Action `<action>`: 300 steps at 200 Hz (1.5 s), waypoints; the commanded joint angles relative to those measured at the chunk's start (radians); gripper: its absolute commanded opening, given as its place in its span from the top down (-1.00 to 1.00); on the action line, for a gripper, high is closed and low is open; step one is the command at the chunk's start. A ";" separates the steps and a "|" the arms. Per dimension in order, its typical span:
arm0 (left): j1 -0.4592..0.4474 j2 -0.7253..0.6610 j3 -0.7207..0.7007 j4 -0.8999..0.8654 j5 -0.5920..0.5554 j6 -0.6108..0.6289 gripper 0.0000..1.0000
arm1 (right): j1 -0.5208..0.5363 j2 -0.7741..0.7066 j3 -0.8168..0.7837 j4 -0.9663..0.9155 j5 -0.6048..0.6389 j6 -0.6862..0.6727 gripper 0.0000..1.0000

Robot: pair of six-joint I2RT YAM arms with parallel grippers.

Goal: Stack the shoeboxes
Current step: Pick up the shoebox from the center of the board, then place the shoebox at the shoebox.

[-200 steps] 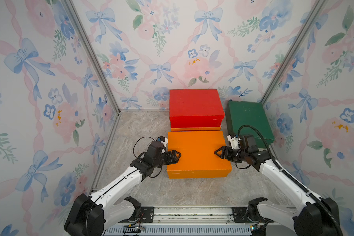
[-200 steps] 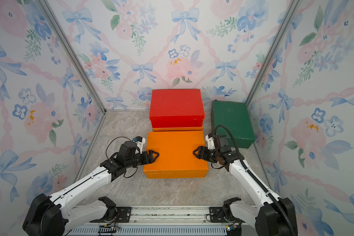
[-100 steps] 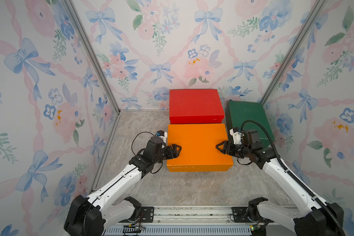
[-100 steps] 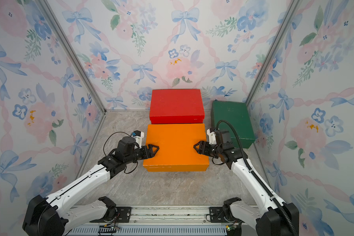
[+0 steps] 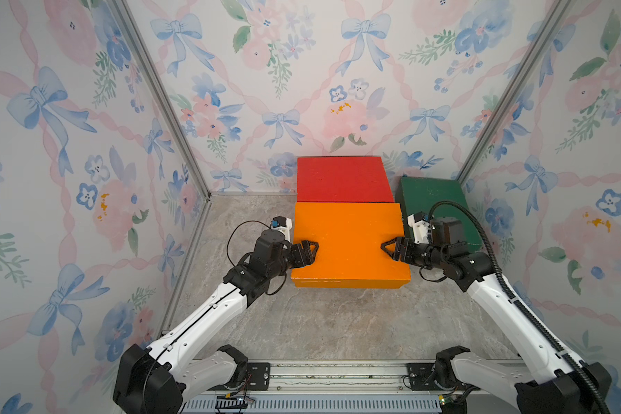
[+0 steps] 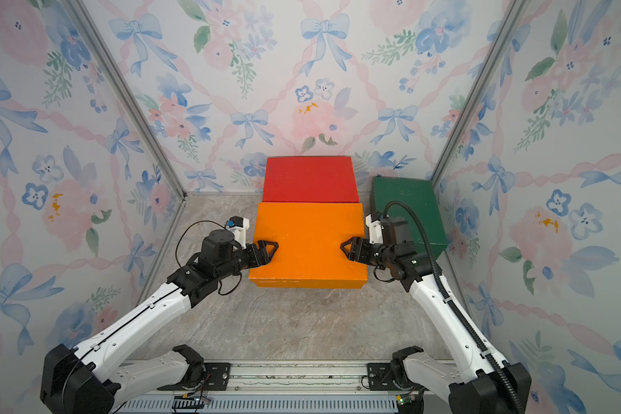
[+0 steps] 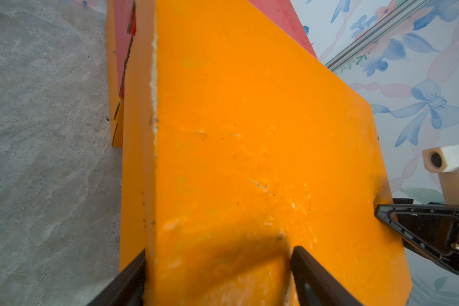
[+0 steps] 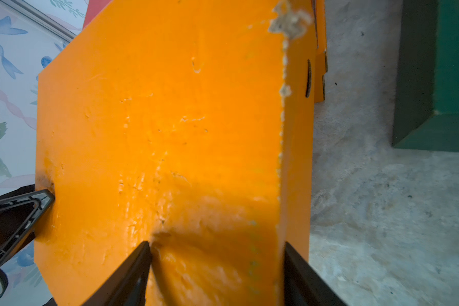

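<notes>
An orange shoebox hangs level above the floor, held at its two short ends. My left gripper is shut on its left end and my right gripper on its right end. The wrist views show each gripper, left and right, with one finger on the lid and one below. Its far edge meets the front of the red shoebox. That red one rests on a second orange shoebox, which the top views hide. A dark green shoebox lies on the floor at the back right.
Flowered walls close in the left, back and right sides, with metal posts at the back corners. The green box sits just behind my right wrist. A metal rail with both arm bases runs along the front edge.
Both grippers have carried the orange shoebox up and back toward the red one; it now covers the red box's front face and the orange box under it.
</notes>
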 commanded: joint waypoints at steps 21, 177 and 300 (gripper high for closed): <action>-0.051 0.000 0.093 0.157 0.207 0.018 -0.62 | 0.055 0.028 0.076 -0.002 -0.142 -0.022 -0.45; -0.052 0.040 0.214 0.155 0.213 0.030 -0.61 | 0.062 0.057 0.234 -0.035 -0.143 -0.040 -0.44; -0.051 0.070 0.287 0.155 0.211 0.042 -0.60 | 0.057 0.099 0.301 -0.025 -0.147 -0.041 -0.43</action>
